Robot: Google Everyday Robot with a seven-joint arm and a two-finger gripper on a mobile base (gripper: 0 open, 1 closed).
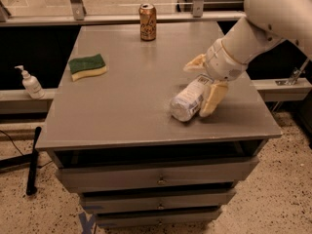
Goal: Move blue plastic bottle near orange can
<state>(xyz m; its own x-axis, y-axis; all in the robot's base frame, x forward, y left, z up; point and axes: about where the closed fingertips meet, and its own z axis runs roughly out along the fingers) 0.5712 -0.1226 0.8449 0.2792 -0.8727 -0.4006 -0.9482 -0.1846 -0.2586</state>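
The blue plastic bottle lies on its side at the right front of the grey table, with its cap end under my hand. My gripper is down over the bottle's upper half. One pale finger is on the bottle's far side and the other on its near side. The fingers are spread and straddle the bottle. The orange can stands upright at the table's back edge, well away from the bottle.
A green and yellow sponge lies at the table's left side. A small white pump bottle stands on a ledge left of the table. Drawers sit below the tabletop. A railing runs behind the can.
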